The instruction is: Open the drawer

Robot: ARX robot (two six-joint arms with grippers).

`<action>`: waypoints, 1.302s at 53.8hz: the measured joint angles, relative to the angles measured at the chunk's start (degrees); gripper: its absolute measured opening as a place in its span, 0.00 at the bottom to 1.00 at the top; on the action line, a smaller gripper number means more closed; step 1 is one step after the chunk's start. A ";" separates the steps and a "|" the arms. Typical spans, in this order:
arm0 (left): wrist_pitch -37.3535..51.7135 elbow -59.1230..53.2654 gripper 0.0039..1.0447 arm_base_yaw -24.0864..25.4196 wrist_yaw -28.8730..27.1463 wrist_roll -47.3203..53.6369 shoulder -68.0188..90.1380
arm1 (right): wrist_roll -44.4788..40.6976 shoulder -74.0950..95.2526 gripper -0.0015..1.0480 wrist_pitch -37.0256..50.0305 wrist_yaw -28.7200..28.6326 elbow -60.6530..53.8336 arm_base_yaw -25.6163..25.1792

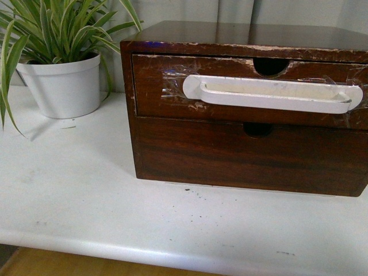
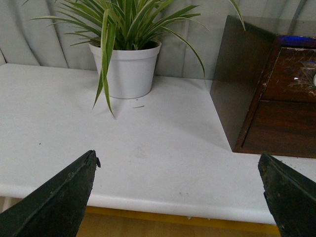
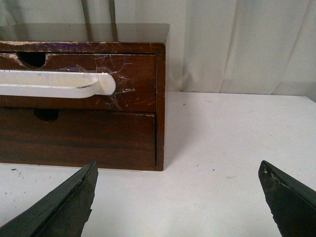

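Note:
The drawer (image 1: 167,95) is the upper one of a dark brown wooden chest (image 1: 241,34), shut flush, with a scratched front, a long white bar handle (image 1: 270,94) held by clear tape and a half-round notch (image 1: 270,66) in its rim. It also shows in the right wrist view (image 3: 138,84) with the handle's end (image 3: 74,85), and partly in the left wrist view (image 2: 296,74). Neither gripper shows in the front view. My left gripper (image 2: 177,165) is open and empty over the table's front edge, left of the chest. My right gripper (image 3: 177,170) is open and empty, before the chest's right corner.
A plain lower drawer front (image 1: 247,158) without a handle sits under the drawer. A potted plant in a white pot (image 1: 60,86) stands to the left of the chest on the white table (image 1: 86,190). Curtains hang behind. The table's front edge (image 2: 163,205) is near.

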 joint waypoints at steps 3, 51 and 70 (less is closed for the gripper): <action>0.00 0.00 0.94 0.00 0.00 0.02 0.00 | 0.00 0.00 0.91 0.00 0.00 0.00 0.00; 0.00 0.00 0.94 0.00 0.00 0.00 0.00 | 0.00 0.00 0.91 0.00 0.00 0.00 0.00; -0.02 0.00 0.94 0.00 0.00 0.00 0.00 | 0.00 0.00 0.91 0.00 0.00 0.00 0.00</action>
